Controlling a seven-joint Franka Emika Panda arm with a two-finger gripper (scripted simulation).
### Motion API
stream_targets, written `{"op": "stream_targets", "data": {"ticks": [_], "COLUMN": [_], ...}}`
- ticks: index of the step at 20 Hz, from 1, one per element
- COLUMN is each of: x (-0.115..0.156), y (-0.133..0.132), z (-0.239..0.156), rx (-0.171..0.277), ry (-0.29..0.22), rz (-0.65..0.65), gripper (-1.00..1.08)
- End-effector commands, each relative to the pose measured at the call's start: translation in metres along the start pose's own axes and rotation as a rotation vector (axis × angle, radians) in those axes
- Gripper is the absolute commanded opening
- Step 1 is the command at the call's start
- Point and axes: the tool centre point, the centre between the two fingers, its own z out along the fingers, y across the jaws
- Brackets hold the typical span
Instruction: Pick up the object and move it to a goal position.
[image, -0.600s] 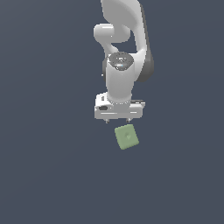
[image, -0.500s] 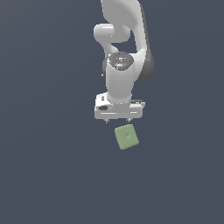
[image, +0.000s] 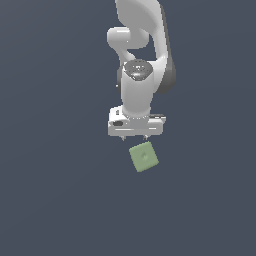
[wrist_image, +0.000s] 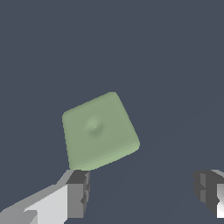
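**Claw poised above the cube, nothing gripped yet**

Across the last half second almost nothing has shifted: the arm hangs in the same pose and the cube has only shifted slightly to the left and turned a little. That stillness suggests the approach has paused or is only creeping, so the pick has not begun and the whole carry to the goal remains to be done.

The claw is spread wide. In the wrist view its two fingers stand well apart with bare floor between them, and the left one touches the cube's near corner. The cube lies just ahead of the claw, offset toward one finger rather than centred in the gap, and turned so its flat sides do not line up with the finger pads. Its dimpled face points up.

Judging from that, the claw would need to slide over the cube and probably twist to square the pads against two opposite sides before coming down; closing as things stand risks catching a rounded corner and nudging the cube away.

The floor is plain dark grey on every side of the claw, with no walls, rims or other objects in view. No goal marker can be seen in either picture.
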Motion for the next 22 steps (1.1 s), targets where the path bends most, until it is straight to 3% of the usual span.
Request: {"op": "stream_targets", "data": {"ticks": [1,7,12,17,22], "x": [0.0,-0.001,-0.002,-0.005,-0.009], "y": [0.0,-0.003,-0.001,0.003,0.008], "z": [0.001,0.005,0.009,0.019,0.034], "rx": [-0.002,-0.014,0.001,0.042,0.112], "ry": [-0.001,-0.002,-0.014,-0.043,-0.088], "rz": [-0.001,-0.01,0.002,0.032,0.08], "gripper": [0.68,0.68,0.68,0.68,0.68]}}
